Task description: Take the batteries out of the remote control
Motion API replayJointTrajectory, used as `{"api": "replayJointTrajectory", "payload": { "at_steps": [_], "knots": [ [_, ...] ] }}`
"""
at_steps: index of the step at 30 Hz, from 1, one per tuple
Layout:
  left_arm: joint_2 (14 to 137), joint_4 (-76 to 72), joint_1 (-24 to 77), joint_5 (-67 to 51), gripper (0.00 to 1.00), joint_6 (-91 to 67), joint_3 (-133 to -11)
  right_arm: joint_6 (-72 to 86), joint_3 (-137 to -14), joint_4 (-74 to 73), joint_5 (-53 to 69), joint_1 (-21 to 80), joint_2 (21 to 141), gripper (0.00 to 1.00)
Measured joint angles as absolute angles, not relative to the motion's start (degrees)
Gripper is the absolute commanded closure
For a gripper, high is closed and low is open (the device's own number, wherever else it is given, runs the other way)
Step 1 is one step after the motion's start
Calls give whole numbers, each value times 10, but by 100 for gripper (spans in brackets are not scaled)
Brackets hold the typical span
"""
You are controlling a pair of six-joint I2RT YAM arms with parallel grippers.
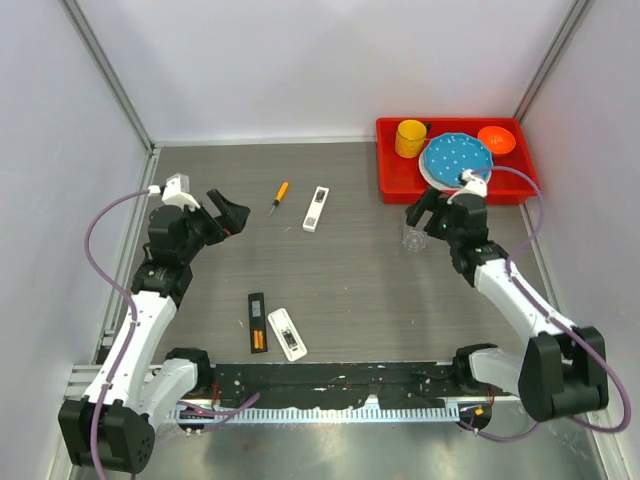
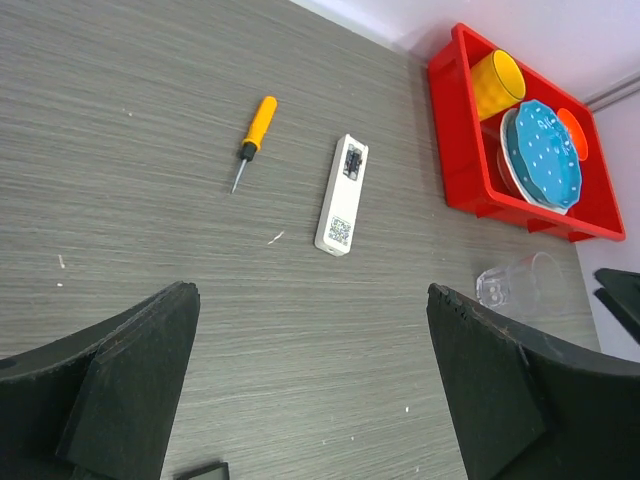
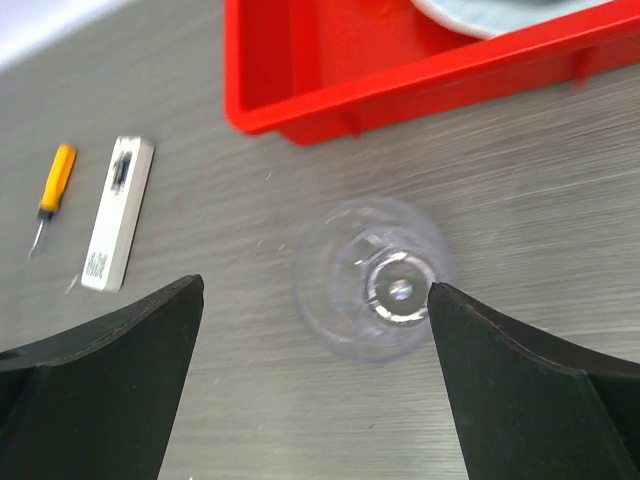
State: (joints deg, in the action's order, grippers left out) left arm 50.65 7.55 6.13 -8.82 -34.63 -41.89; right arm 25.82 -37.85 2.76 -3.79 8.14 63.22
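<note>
A black remote control (image 1: pixel 256 318) lies near the table's front, with orange batteries (image 1: pixel 259 339) showing in its near end. Next to it lies a short white remote-like piece (image 1: pixel 287 333) with a dark recess. A second, white remote (image 1: pixel 316 208) (image 2: pixel 341 194) (image 3: pixel 118 212) rests further back. My left gripper (image 1: pixel 232 217) (image 2: pixel 310 292) hangs open above bare table at the left, well away from the black remote. My right gripper (image 1: pixel 420 208) (image 3: pixel 315 287) is open above a clear glass (image 1: pixel 415 237) (image 3: pixel 372 275), holding nothing.
An orange-handled screwdriver (image 1: pixel 279 197) (image 2: pixel 253 139) lies left of the white remote. A red tray (image 1: pixel 385 170) (image 2: pixel 465 130) at the back right holds a yellow cup (image 1: pixel 410 138), a blue plate (image 1: pixel 456 157) and an orange bowl (image 1: pixel 496 140). Walls close in left, right and behind.
</note>
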Motion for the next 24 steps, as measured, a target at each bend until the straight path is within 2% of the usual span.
{"api": "replayJointTrajectory", "payload": {
  "at_steps": [4,10,13,19,24],
  "knots": [
    [514,80,61,-98,0,-352,-419,249,-425,2,-18,143,709,0],
    [513,109,61,-115,0,-355,-424,237,-516,-20,-40,321,833,0],
    [501,140,61,-122,0,-352,-445,238,-567,-23,-48,378,893,0],
    [458,182,60,-113,0,-333,-502,253,-640,-22,-46,425,987,1],
    [533,218,60,-98,2,-299,-574,272,-642,-23,-37,423,1000,1]
  ]
}}
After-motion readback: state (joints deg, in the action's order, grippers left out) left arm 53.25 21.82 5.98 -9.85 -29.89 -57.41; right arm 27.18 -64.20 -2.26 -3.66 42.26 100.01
